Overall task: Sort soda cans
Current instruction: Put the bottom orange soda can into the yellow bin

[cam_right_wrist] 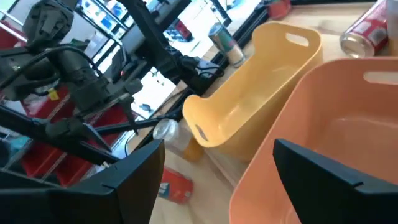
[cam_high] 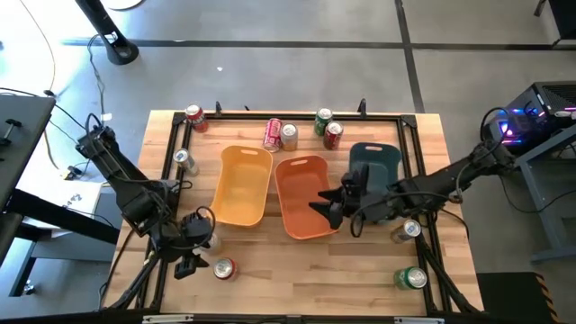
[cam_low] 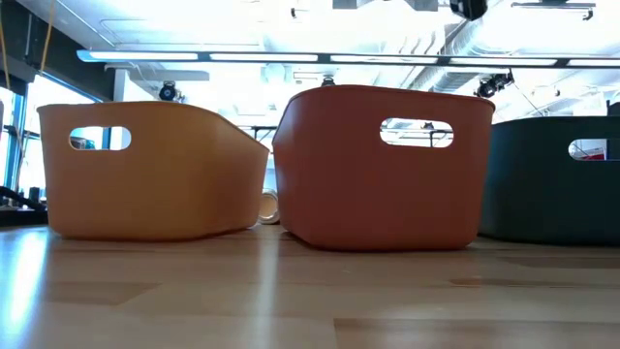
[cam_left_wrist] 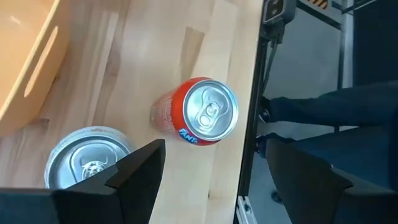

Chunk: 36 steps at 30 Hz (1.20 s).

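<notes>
The left gripper (cam_high: 189,261), fingers spread and empty, hovers at the table's near left, just beside a red soda can (cam_high: 223,268) on its right.

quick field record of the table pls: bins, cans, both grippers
bins: yellow plastic bin, orange plastic bin, teal plastic bin, side by side mid-table; no cans visible inside
cans at far edge: red can; pink can lying on its side beside silver can; green can next to red can
cans near edge: orange-red can; green can
left gripper: open, over near-left corner, holds nothing
right gripper: open, over orange bin, empty
</notes>
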### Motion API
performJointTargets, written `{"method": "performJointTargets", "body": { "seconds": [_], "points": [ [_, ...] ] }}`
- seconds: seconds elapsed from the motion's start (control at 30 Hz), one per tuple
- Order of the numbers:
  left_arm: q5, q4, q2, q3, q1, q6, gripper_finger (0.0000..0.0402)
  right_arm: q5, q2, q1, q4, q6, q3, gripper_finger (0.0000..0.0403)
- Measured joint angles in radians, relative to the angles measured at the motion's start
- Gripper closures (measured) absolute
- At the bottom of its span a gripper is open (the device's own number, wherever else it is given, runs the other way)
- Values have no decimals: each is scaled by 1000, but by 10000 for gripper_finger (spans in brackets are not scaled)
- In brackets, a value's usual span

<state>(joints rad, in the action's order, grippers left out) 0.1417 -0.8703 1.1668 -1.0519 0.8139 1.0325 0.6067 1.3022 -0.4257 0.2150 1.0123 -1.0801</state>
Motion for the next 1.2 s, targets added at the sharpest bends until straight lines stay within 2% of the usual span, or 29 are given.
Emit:
{"method": "performJointTargets", "body": {
  "seconds": [0.13, 0.33, 0.47, 0.57, 0.87, 1.2],
  "points": [
    [32, -4, 54, -43, -11, -10, 128, -10, 0, -32, 3, 1, 0, 107],
    [53, -29, 191, -233, -78, -166, 128, -18, 0, -76, 11, -22, 0, 107],
    [62, -215, 304, -391, -87, -238, 128, -72, 0, -93, 55, -24, 0, 107],
    [70, -347, 381, -458, -66, -250, 128, -92, 0, -102, 108, -23, 0, 107],
    [94, -376, 510, -475, 30, -221, 128, -94, 0, -109, 229, -37, 0, 107],
    [99, -369, 615, -453, 41, -241, 128, -100, 0, -105, 283, -50, 0, 107]
  ]
}}
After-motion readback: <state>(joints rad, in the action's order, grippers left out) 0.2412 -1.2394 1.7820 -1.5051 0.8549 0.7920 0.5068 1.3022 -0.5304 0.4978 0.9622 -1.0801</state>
